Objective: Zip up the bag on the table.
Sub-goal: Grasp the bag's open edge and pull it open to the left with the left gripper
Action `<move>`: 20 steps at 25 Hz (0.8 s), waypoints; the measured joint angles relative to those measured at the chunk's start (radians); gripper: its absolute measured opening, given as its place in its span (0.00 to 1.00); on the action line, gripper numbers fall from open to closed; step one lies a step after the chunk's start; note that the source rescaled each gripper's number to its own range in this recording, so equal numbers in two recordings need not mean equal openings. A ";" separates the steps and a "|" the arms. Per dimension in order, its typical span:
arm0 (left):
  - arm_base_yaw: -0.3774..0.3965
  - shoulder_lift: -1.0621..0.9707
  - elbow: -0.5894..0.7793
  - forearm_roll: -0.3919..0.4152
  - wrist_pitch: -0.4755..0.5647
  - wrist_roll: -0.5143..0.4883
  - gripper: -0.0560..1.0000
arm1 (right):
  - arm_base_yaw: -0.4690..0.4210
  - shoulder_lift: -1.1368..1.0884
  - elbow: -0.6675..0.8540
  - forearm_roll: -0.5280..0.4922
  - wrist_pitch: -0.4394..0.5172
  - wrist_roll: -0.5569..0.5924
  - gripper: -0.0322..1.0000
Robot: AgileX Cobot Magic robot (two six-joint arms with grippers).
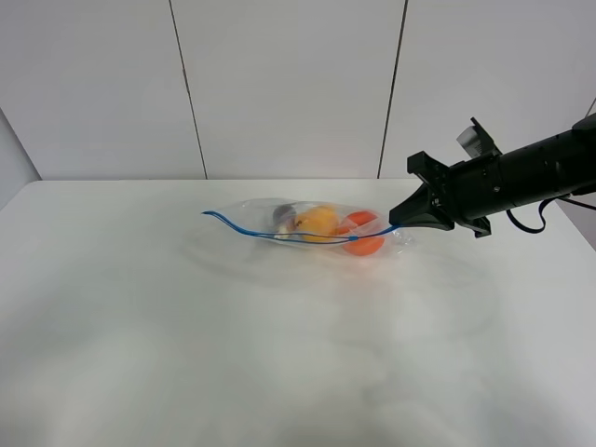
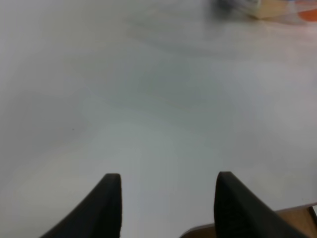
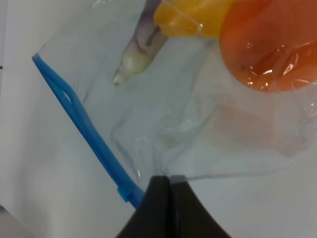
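Observation:
The clear bag (image 1: 307, 223) lies on the white table (image 1: 186, 354) at the far middle, its blue zipper strip (image 1: 244, 230) along the near edge. An eggplant (image 3: 143, 42), a yellow pear (image 3: 193, 17) and an orange fruit (image 3: 270, 47) show through it. My right gripper (image 1: 398, 222) is shut on the bag's right corner (image 3: 166, 179), beside the zipper strip (image 3: 81, 116). My left gripper (image 2: 166, 191) is open and empty over bare table; the bag (image 2: 270, 7) is a blur far off in the left wrist view. The left arm is out of the exterior view.
A white panelled wall (image 1: 289, 84) stands behind the table's far edge. A wooden edge (image 2: 292, 220) shows by the left gripper's finger.

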 joint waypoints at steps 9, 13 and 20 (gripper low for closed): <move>0.000 0.094 -0.089 -0.041 -0.101 0.007 1.00 | 0.000 0.000 0.000 0.000 0.017 -0.010 0.03; 0.000 0.262 -0.154 -0.043 -0.201 0.066 1.00 | 0.000 0.000 0.000 0.000 0.033 -0.023 0.03; 0.000 0.538 -0.237 -0.044 -0.379 0.107 1.00 | 0.000 0.000 0.000 0.000 0.033 -0.026 0.03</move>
